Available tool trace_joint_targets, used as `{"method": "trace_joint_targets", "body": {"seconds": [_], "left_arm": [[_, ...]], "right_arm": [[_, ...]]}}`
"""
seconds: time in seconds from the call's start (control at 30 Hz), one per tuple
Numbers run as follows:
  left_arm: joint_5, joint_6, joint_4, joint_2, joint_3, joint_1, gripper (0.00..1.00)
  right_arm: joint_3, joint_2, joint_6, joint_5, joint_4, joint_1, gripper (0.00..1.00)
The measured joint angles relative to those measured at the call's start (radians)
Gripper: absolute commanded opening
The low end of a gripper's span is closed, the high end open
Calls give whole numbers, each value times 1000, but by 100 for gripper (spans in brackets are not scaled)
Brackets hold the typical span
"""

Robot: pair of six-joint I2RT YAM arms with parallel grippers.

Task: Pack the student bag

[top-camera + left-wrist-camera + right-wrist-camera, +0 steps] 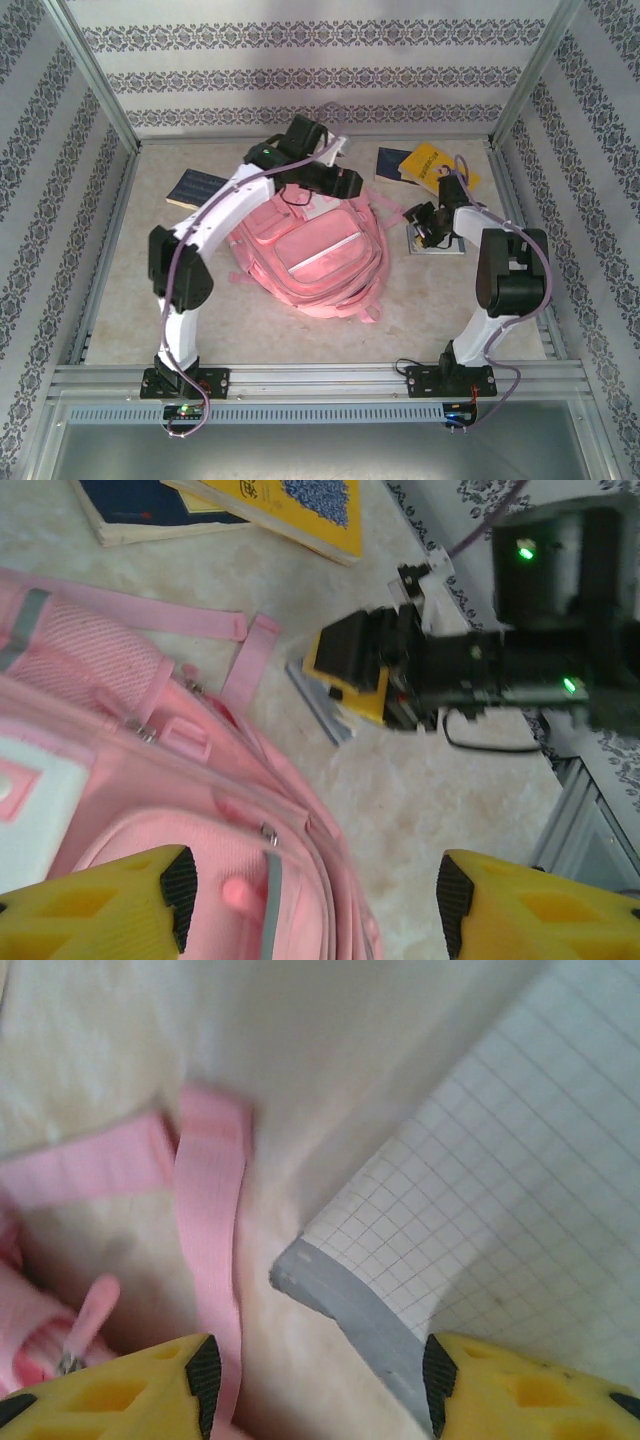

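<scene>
The student bag, a big pink backpack, lies flat in the middle of the table. My left gripper hovers over its top right edge, open; in the left wrist view the bag's zippered rim sits between the yellow fingers, untouched. My right gripper hangs low over a grid-paper notebook to the right of the bag. It is open, with the notebook's grey-spined corner by the right finger and a pink strap by the left finger.
A yellow book lies on a dark blue one at the back right. Another dark blue book lies at the back left. Patterned walls and metal posts close in the table on three sides.
</scene>
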Motion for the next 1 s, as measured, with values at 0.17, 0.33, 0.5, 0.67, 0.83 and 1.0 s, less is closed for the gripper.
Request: {"method": "trace_joint_targets", "body": {"seconds": [0.17, 0.33, 0.5, 0.67, 0.83, 1.0], "left_arm": [[-18, -74, 3, 199, 167, -64, 68], [-38, -181, 24, 314, 222, -109, 68], [-84, -294, 45, 352, 219, -150, 68], [-99, -420, 135, 350, 165, -211, 70], [-75, -550, 175, 365, 142, -259, 71], [-59, -642, 220, 406, 145, -266, 71]], "right_arm": [[-26, -174, -11, 20, -40, -16, 70], [19, -268, -122, 145, -91, -84, 76], [166, -114, -226, 215, -156, -130, 80], [323, 92, -331, 226, -196, -156, 82], [382, 214, -394, 150, -229, -189, 84], [374, 237, -411, 103, -245, -211, 82]]}}
